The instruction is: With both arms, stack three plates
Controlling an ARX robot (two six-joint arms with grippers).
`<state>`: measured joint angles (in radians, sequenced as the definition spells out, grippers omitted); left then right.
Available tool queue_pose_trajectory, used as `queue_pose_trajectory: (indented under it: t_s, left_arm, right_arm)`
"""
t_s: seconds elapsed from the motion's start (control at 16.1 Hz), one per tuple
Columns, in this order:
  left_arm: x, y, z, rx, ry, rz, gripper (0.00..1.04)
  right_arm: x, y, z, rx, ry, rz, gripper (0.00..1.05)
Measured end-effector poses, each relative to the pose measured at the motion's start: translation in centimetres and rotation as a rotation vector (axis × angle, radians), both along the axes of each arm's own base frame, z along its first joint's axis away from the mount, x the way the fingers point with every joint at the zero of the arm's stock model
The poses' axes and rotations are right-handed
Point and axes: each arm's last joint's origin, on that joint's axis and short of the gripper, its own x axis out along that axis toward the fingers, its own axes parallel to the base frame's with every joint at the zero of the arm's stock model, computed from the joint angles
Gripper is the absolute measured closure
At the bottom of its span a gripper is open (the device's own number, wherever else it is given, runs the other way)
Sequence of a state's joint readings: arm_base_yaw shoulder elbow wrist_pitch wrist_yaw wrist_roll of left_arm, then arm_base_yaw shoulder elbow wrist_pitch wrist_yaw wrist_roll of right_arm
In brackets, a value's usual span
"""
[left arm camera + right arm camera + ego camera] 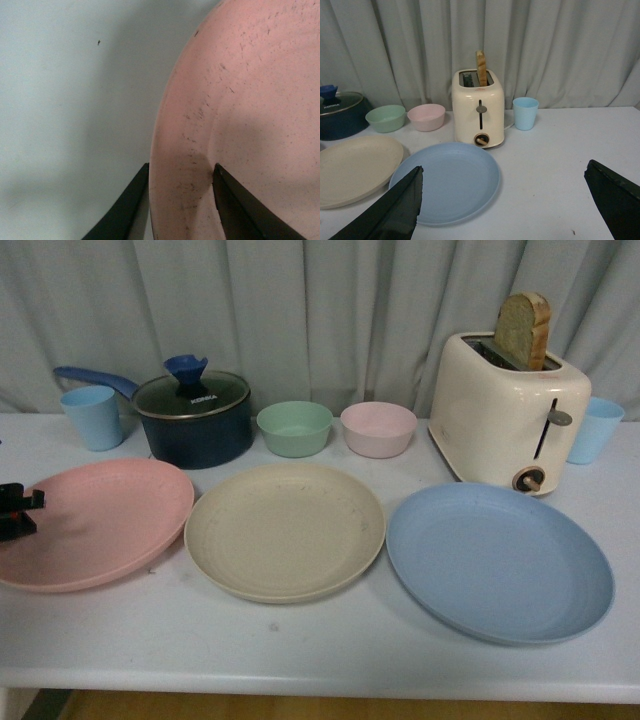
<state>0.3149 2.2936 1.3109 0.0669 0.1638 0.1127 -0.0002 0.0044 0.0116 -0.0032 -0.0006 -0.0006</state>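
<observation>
Straddling the pink plate (260, 100) rim, left hand (181, 167) low, spread apart.

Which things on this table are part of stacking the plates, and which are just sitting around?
For the job: pink plate, beige plate, blue plate, left gripper, right gripper.

Just lying about: lidded pot, green bowl, pink bowl, toaster, bread slice, blue cup by the pot, blue cup by the toaster.
</observation>
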Motion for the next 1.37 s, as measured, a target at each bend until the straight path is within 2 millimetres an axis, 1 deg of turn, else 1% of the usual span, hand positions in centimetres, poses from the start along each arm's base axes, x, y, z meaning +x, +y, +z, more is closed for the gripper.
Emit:
queue_pose_trajectory:
  t_s: [0.12, 0.19, 0.25, 0.31, 0.44, 0.62, 0.75, 0.81, 0.87, 0.93, 1.0, 1.06, 1.12, 1.18, 1.31, 1.37]
  left_arm:
    - [0.0, 0.1, 0.5, 0.001, -0.003, 0.01, 0.86]
    - [-0.1, 0.3, 0.8, -0.006, -0.01, 0.013, 0.94]
    - [-0.2, 0.4, 1.3, -0.012, -0.017, 0.02, 1.0]
    - [-0.5, 0.4, 1.9, -0.019, -0.03, 0.026, 1.02]
    - [-1.6, 0.3, 3.6, -0.006, -0.054, 0.036, 1.02]
    - [-5.3, 0.4, 7.4, 0.081, -0.113, 0.019, 1.02]
    - [-7.1, 0.1, 10.1, 0.127, -0.169, 0.013, 1.02]
    - [-7.7, -0.7, 11.7, 0.135, -0.217, -0.009, 1.02]
    - [-7.7, -2.0, 13.3, 0.134, -0.264, -0.046, 1.02]
    - [-7.6, -3.7, 14.7, 0.128, -0.312, -0.092, 1.02]
    - [-7.2, -5.5, 15.5, 0.105, -0.348, -0.145, 1.02]
    - [-6.6, -7.1, 15.7, 0.076, -0.364, -0.184, 1.02]
    - [-5.7, -8.6, 15.4, 0.057, -0.361, -0.215, 1.02]
    - [-4.8, -9.9, 14.5, 0.039, -0.345, -0.231, 1.02]
    - [-3.2, -12.4, 12.0, 0.007, -0.294, -0.251, 1.02]
    - [-2.3, -13.2, 11.0, -0.009, -0.277, -0.249, 1.02]
  right_arm:
    - [0.0, 0.0, 0.0, 0.0, 0.0, 0.0, 0.06]
    - [0.0, 0.0, 0.0, 0.0, 0.0, 0.0, 0.06]
    - [0.0, 0.0, 0.0, 0.0, 0.0, 0.0, 0.06]
    - [0.0, 0.0, 0.0, 0.0, 0.0, 0.0, 0.06]
    - [0.0, 0.0, 0.0, 0.0, 0.0, 0.0, 0.06]
    - [0.0, 0.0, 0.0, 0.0, 0.0, 0.0, 0.06]
    - [0.0, 0.0, 0.0, 0.0, 0.0, 0.0, 0.06]
    - [0.0, 0.0, 0.0, 0.0, 0.0, 0.0, 0.06]
    - [0.0, 0.0, 0.0, 0.0, 0.0, 0.0, 0.06]
    - [0.0, 0.0, 0.0, 0.0, 0.0, 0.0, 0.06]
    - [0.0, 0.0, 0.0, 0.0, 0.0, 0.0, 0.06]
    - [0.0, 0.0, 0.0, 0.0, 0.0, 0.0, 0.06]
    - [0.0, 0.0, 0.0, 0.0, 0.0, 0.0, 0.06]
    - [0.0, 0.0, 0.0, 0.0, 0.0, 0.0, 0.06]
    - [0.0, 0.0, 0.0, 0.0, 0.0, 0.0, 0.06]
    - [0.0, 0.0, 0.0, 0.0, 0.0, 0.0, 0.06]
